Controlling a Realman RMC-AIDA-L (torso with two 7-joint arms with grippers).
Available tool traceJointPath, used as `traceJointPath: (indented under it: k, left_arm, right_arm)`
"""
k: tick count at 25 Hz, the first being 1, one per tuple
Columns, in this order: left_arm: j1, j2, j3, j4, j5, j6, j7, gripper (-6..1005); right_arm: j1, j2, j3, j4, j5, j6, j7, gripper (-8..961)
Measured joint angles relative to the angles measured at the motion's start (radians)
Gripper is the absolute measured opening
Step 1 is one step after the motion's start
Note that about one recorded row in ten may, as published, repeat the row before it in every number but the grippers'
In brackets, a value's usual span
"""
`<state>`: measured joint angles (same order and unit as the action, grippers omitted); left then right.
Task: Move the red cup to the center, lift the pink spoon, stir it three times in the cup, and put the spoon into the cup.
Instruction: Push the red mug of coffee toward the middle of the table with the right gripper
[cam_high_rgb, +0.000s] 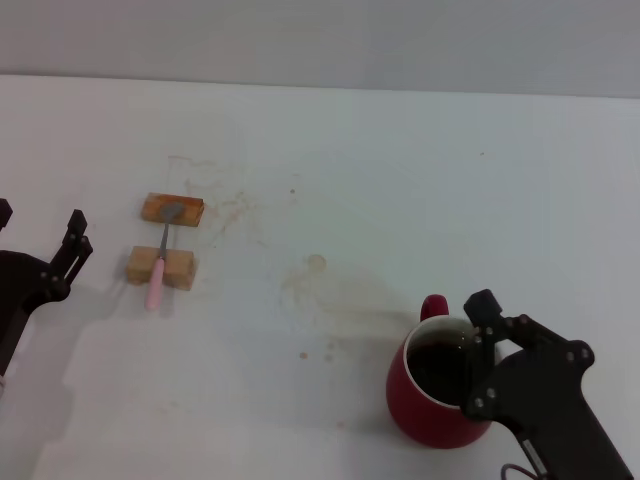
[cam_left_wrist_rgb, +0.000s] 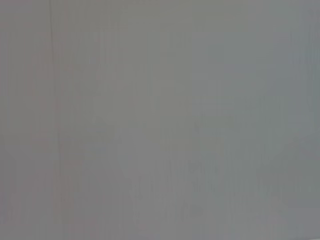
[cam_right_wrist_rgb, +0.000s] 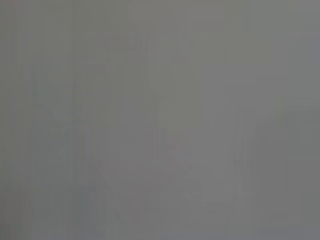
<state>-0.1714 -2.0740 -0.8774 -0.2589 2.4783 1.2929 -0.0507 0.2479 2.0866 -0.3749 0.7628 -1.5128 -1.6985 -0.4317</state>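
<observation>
Right gripper (cam_high_rgb: 478, 352) is at the rim of the glossy dark-red ceramic cup (cam_high_rgb: 432, 395); whether it pinches the wall cannot be told. Left gripper (cam_high_rgb: 40, 238), fingers spread, waits beside the pale pink spoon (cam_high_rgb: 158, 268). A bump at the rim could tip the cup.

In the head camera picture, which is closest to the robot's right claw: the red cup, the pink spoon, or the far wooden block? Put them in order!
Measured from the right gripper:
1. The red cup, right at the gripper, on the table's near right.
2. The pink spoon, far across on the left, lying over the near block.
3. The far wooden block, just beyond the spoon's bowl end, left side.
</observation>
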Motion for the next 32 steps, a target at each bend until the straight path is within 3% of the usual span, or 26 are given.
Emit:
traceJointPath:
  k: [8, 32]
  left_arm:
    - [0.002, 0.000, 0.000, -0.001, -0.001, 0.000, 0.000, 844]
    - [-0.013, 0.005, -0.009, 0.015, -0.006, -0.078, 0.001, 843]
  right_arm:
    - [-0.025, -0.002, 0.012, 0.007, 0.003, -0.024, -0.001, 1]
    - [-0.252, 0.006, 0.047, 0.003, 0.011, -0.095, -0.003, 0]
